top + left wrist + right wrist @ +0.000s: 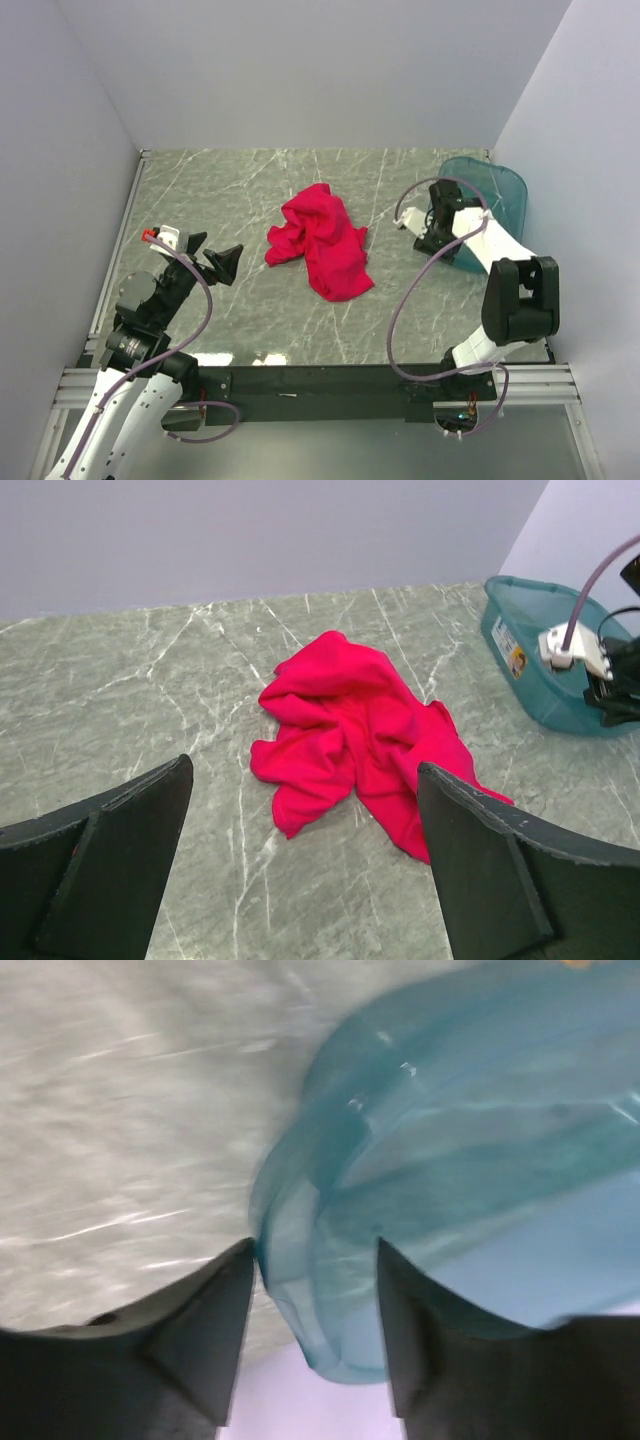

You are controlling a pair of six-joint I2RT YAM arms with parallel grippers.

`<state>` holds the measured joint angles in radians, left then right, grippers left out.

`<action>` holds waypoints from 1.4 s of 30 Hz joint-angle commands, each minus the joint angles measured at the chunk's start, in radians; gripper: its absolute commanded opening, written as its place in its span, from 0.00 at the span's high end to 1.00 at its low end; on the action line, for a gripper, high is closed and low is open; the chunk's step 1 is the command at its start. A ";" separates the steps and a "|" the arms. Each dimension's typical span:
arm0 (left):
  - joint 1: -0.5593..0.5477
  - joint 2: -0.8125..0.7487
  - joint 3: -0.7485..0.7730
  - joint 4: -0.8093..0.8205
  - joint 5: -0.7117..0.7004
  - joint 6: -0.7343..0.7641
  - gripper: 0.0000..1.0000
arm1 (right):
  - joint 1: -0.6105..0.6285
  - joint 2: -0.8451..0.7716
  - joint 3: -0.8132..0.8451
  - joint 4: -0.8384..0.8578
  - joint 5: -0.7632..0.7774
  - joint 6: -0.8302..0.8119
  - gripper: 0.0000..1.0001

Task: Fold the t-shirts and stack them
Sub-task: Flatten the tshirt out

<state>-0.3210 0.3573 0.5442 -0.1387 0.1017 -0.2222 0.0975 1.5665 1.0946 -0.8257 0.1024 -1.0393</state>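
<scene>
The red t-shirt [322,245] lies crumpled in a heap at the middle of the marble table [240,190]. My left gripper [210,255] hovers to the shirt's left, pointing at it, jaws wide open and empty. In the left wrist view the t-shirt [350,730] sits just beyond the gripper [305,770], partly behind the right finger. My right gripper [430,235] is at the teal bin [495,190] on the right. In the blurred right wrist view its jaws stand apart around the bin's rim [300,1260], which touches the left finger [215,1320].
The translucent teal bin [530,670] stands at the table's right side against the wall. Pale walls close in the table on the left, back and right. A black rail [320,380] carrying the arm bases runs along the near edge.
</scene>
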 commanded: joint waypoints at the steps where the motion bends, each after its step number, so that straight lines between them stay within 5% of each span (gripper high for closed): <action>1: -0.003 0.002 0.000 0.037 0.012 0.017 0.01 | -0.057 0.036 0.114 0.123 0.054 -0.062 0.40; 2: -0.003 0.002 0.000 0.039 0.012 0.017 0.01 | -0.065 0.044 0.148 0.096 0.040 -0.056 0.22; 4: -0.003 0.002 0.000 0.040 0.013 0.018 0.01 | -0.071 0.037 0.160 0.089 0.013 -0.036 0.08; 9: -0.003 0.008 -0.001 0.044 0.021 0.018 0.00 | -0.078 -0.028 0.163 0.105 -0.145 0.129 0.03; 14: -0.003 0.009 -0.001 0.045 0.023 0.017 0.00 | -0.085 0.016 0.232 0.109 -0.442 0.529 0.03; 16: -0.003 0.009 -0.001 0.044 0.021 0.018 0.00 | -0.079 0.039 0.234 0.198 -0.437 0.729 0.03; 19: -0.003 0.008 0.000 0.037 0.015 0.018 0.00 | -0.058 0.104 0.283 0.307 -0.171 0.991 0.02; 24: -0.003 0.006 0.000 0.037 0.009 0.017 0.01 | -0.048 0.199 0.336 0.372 -0.049 1.098 0.02; 27: -0.003 0.011 0.000 0.040 0.010 0.018 0.00 | -0.047 0.289 0.393 0.359 -0.058 1.108 0.10; 37: -0.004 0.008 -0.003 0.045 0.012 0.018 0.01 | -0.044 0.412 0.458 0.300 -0.004 1.081 0.74; 42: -0.004 0.009 -0.003 0.047 0.020 0.018 0.01 | -0.042 0.365 0.378 0.324 0.020 1.006 0.86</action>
<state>-0.3225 0.3641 0.5442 -0.1383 0.1085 -0.2218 0.0483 1.9846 1.5146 -0.4931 0.1066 0.0067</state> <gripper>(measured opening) 0.995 0.257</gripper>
